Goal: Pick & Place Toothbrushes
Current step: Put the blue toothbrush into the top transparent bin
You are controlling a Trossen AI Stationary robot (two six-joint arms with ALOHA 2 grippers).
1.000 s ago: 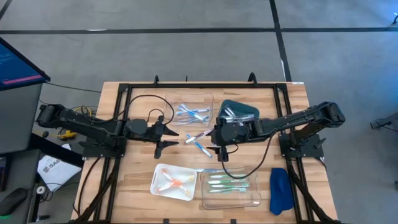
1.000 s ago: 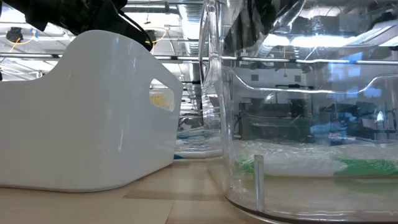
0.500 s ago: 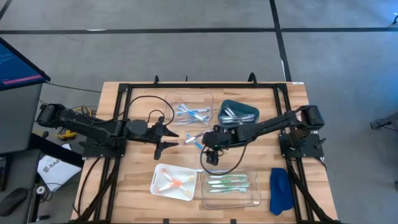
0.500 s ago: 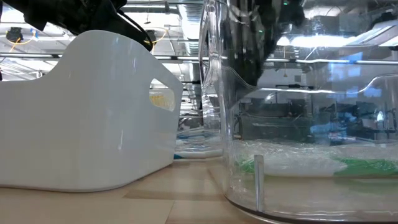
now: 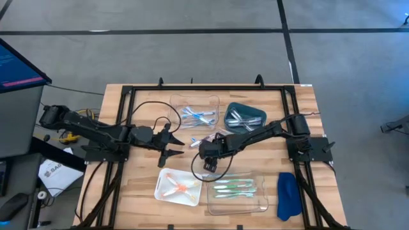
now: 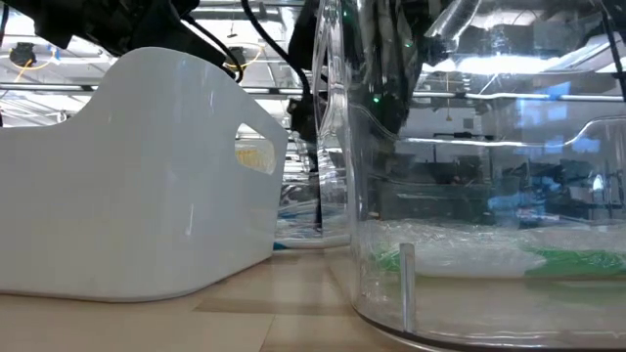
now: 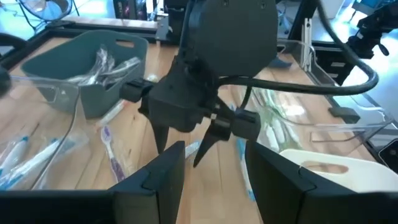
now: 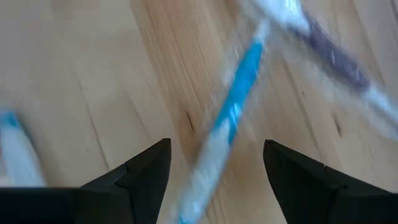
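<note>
Loose toothbrushes (image 5: 206,141) lie flat on the wooden table at its middle. In the right wrist view a light blue toothbrush (image 8: 239,93) lies on the wood below the gap of my open right gripper (image 8: 216,144), with a purple one (image 8: 339,65) beside it. My right gripper (image 5: 208,163) points steeply down over them and stays clear of them. My left gripper (image 5: 179,145) hovers open just to their left, holding nothing, and faces the right gripper (image 7: 186,152).
A clear tray (image 5: 195,102) of blue toothbrushes and a dark teal bin (image 5: 245,107) of white ones stand at the far side. A white tray (image 5: 163,182) of orange ones and a clear tray (image 5: 259,201) of green ones stand near. A blue cloth (image 5: 287,195) lies at the near right.
My right gripper has come down and moved toward the table's left and near edge, over the loose toothbrushes, tipping steeply downward and rolling at the wrist. Its fingers have stayed open.
</note>
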